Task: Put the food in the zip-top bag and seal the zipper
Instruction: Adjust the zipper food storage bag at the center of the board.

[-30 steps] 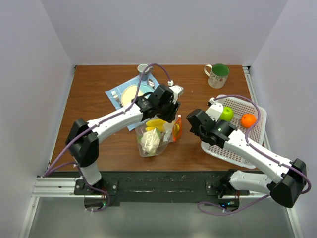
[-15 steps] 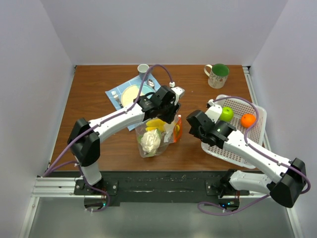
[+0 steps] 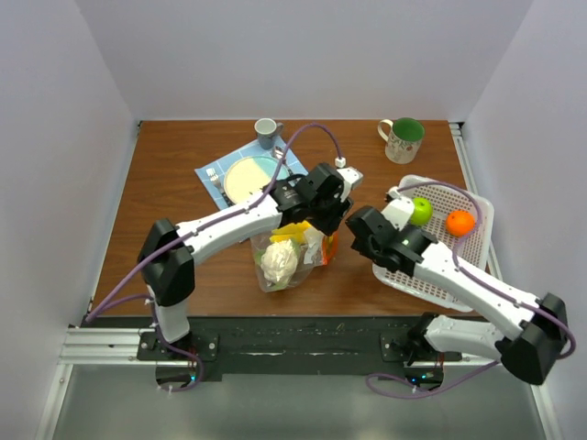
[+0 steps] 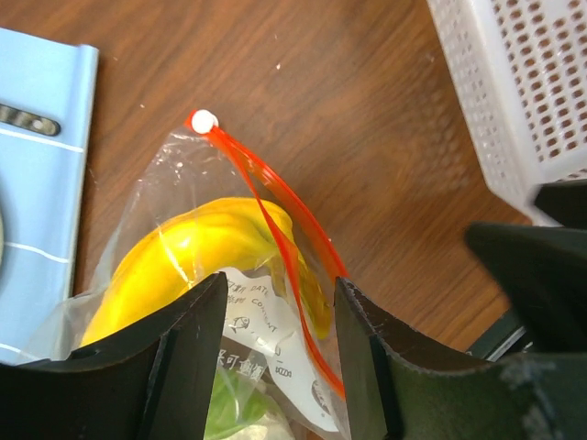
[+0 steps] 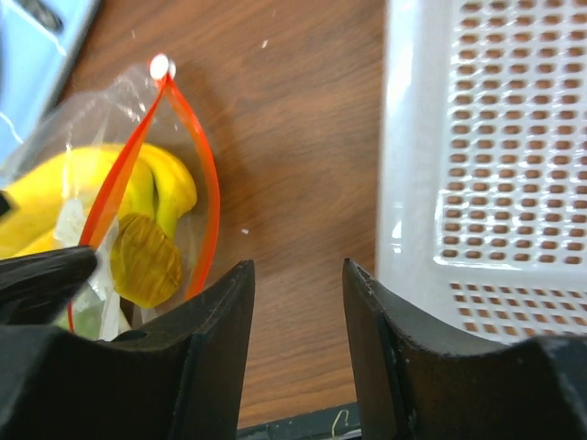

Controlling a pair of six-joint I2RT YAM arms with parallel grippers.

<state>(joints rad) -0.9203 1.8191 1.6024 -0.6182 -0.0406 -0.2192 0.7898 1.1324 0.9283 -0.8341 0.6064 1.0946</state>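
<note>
The zip-top bag [image 3: 286, 255] lies at the table's middle, holding a yellow banana [image 4: 206, 247] and a pale leafy piece [image 3: 278, 261]. Its orange-red zipper [image 4: 275, 215] stands parted, with a white slider [image 4: 203, 120] at the far end. My left gripper [image 4: 278, 295] is open and straddles the bag's mouth, the zipper strip between its fingers. To the right of the bag, my right gripper [image 5: 295, 275] is open over bare wood, holding nothing. A green apple [image 3: 420, 211] and an orange [image 3: 459, 222] sit in the white basket [image 3: 477, 252].
The basket's wall [image 5: 413, 165] stands just right of my right gripper. A blue placemat with a plate [image 3: 243, 174] lies behind the bag. A small cup [image 3: 267, 131] and a green-lined mug [image 3: 401, 139] stand at the back.
My left arm has swung right along the bag's mouth. The right arm has barely moved.
</note>
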